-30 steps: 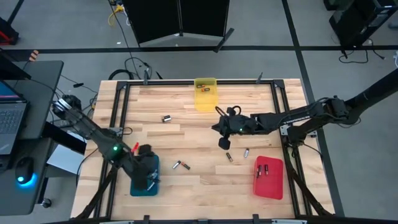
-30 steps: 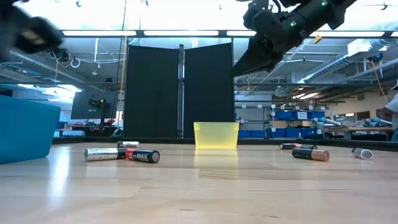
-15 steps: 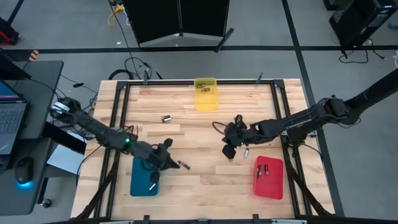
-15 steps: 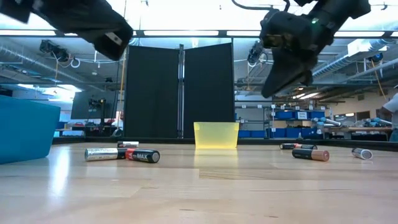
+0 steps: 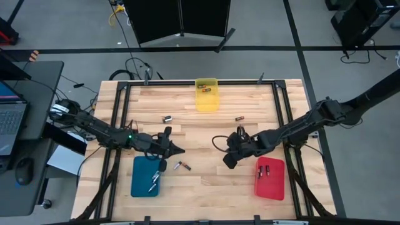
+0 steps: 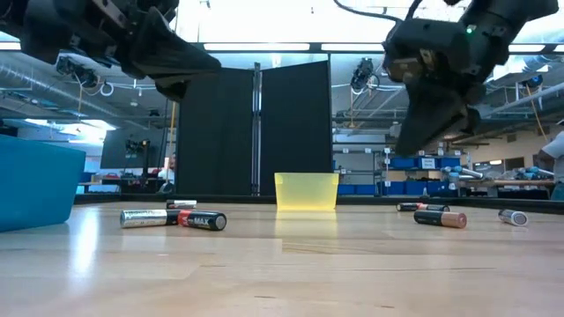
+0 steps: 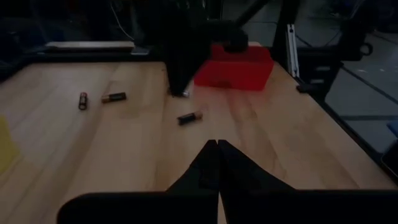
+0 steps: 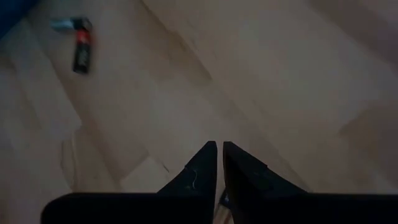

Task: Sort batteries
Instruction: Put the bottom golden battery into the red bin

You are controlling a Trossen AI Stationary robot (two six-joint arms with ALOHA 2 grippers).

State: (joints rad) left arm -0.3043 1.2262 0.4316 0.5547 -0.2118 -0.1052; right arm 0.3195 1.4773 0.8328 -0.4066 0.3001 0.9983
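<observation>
Left gripper hovers above the table, fingers pressed together, nothing between them. Just below it in the high view lies a battery pair, one silvery, one dark with red; the blue tray sits back by its arm, holding a couple of cells. Right gripper hangs over bare wood, fingers nearly together with a thin slit; no cell sits in it. Red tray lies just beside this gripper, with two cells inside. One battery lies farther out toward the yellow tray; another is beyond the left gripper.
</observation>
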